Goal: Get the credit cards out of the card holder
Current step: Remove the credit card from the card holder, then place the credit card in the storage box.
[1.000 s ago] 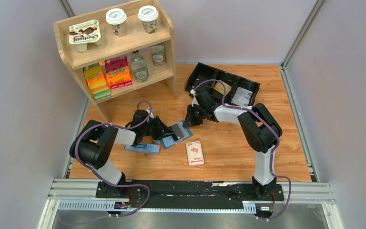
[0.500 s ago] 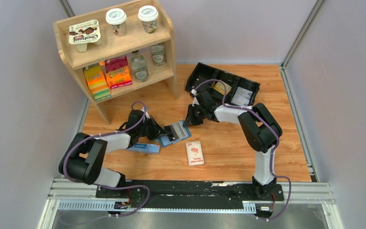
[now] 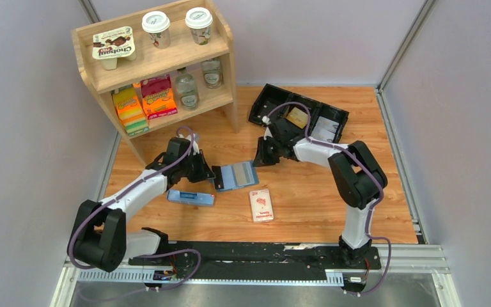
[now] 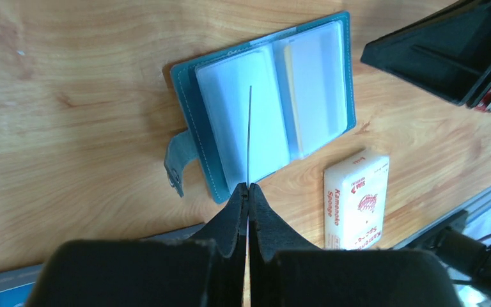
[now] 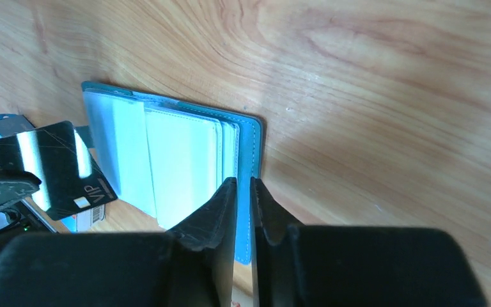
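The card holder is seen lying open and flat in the middle of the worktop, its clear pockets facing up. Bare wood is on offer to its right and on its far side, up to the black tray at the far right. Room is tighter on the near side. A pale blue box is found near-left of it and a white sponge pack near-right, both close by but apart from its edges. The wooden shelf is set well off at the far left.

The dark grey card is out of the pockets. It is held above the holder's left edge, clamped between the fully closed fingers of the left pincer. A yellowish edge is glimpsed in the right-hand pocket; what it belongs to cannot be told.

The left arm is stretched low from its base, far and rightward, its pincer aimed at the holder. The right arm is arched high, elbow bent at the right, forearm reaching left. The right pincer is set at the holder's right edge, narrowed to a thin slit with blue showing through it. Whether that edge is pinched cannot be told.
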You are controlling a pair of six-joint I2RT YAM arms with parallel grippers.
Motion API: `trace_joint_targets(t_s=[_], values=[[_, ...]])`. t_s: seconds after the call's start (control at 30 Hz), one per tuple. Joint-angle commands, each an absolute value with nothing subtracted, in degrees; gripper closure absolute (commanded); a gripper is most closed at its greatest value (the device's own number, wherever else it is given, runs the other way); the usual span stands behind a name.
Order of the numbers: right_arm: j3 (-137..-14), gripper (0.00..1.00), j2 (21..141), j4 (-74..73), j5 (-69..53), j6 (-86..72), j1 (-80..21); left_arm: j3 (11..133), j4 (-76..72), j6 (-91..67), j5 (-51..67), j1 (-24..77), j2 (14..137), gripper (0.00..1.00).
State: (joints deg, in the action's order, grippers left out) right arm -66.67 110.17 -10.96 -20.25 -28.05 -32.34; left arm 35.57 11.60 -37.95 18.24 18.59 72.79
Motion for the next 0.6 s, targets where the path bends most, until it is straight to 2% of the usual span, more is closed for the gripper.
trace_joint_targets(t_s=[0.0,0.13,0.3,0.4,0.57], values=[[-68.8,0.8,102.8,-13.5,-17.7,-23.3,-31.9,40.1,19.4,-28.2,16.3,18.2,67.9,1.0],[-69.6,0.64,97.3,-13.6,-20.4,-19.3,-32.0,43.4,21.4,-21.4,19.3,18.2,65.0,1.0],[-66.1,0.41,86.6,-9.2,-28.1,-11.9,-31.9,47.8,20.9,-14.2,29.9,18.2,61.6,1.0],[-64.2,0.35,80.9,-6.9,-33.5,-7.6,-32.0,50.2,20.0,-8.6,37.7,18.3,60.8,1.0],[-65.6,0.31,76.6,-8.7,-44.5,-0.9,-32.0,55.0,23.4,-0.9,48.7,19.2,61.4,1.0]])
